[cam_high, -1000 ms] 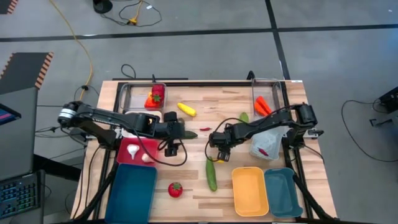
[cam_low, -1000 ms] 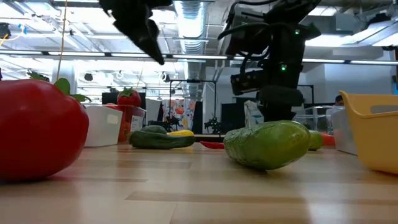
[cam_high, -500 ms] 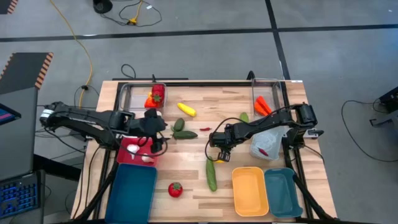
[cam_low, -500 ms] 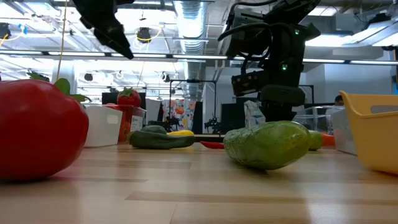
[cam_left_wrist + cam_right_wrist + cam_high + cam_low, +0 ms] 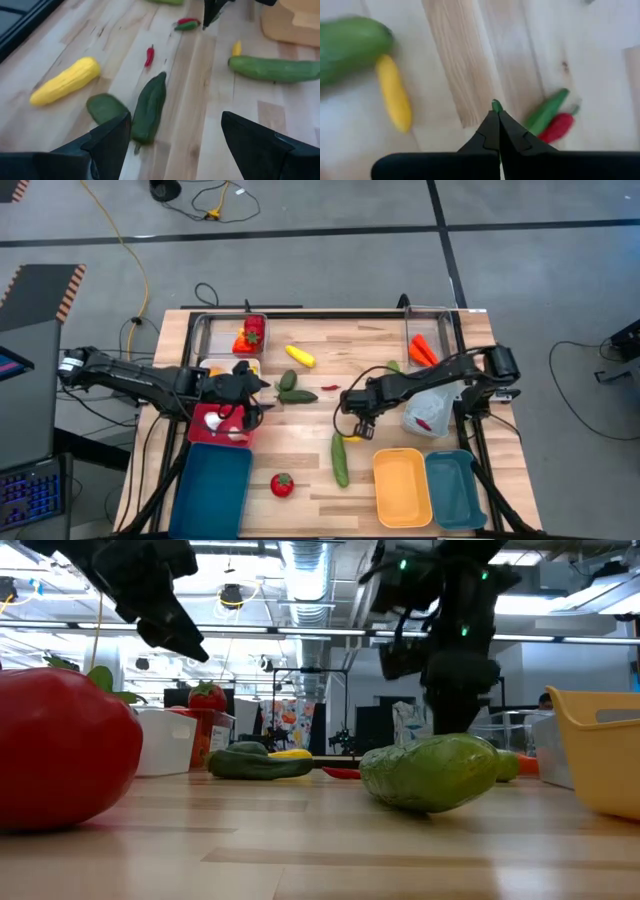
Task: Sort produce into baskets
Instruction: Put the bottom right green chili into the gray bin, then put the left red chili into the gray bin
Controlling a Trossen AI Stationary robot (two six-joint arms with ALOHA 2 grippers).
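My right gripper (image 5: 496,116) hangs shut over the table's middle, pointing down, with a tiny green tip (image 5: 496,105) at its fingertips. Just beside it a red and green chilli (image 5: 551,121) and a yellow chilli (image 5: 394,97) lie on the wood, next to the end of a cucumber (image 5: 340,460). My left gripper (image 5: 175,145) is open in the air over the pink-red basket (image 5: 222,423), which holds white garlic (image 5: 213,420). It faces a dark green vegetable (image 5: 150,107), a round green piece (image 5: 106,107) and a yellow squash (image 5: 65,80). My right gripper pinches a small green tip (image 5: 496,105) at the very ends of its two fingers, coming from above. What this piece belongs to, and what hangs below, the fingers themselves hide.
A tomato (image 5: 282,485) lies near the front edge beside the dark teal basket (image 5: 215,490). Orange-yellow (image 5: 402,488) and teal (image 5: 453,490) baskets stand front right. Clear baskets at the back hold red fruit (image 5: 250,335) and carrots (image 5: 420,350). A small red chilli (image 5: 330,388) lies mid-table.
My left gripper has drawn back toward the table's left edge and sunk a little, rolling as it went; the round green piece that it covered now shows beside the dark green vegetable. My right gripper has risen slightly above the chillies.
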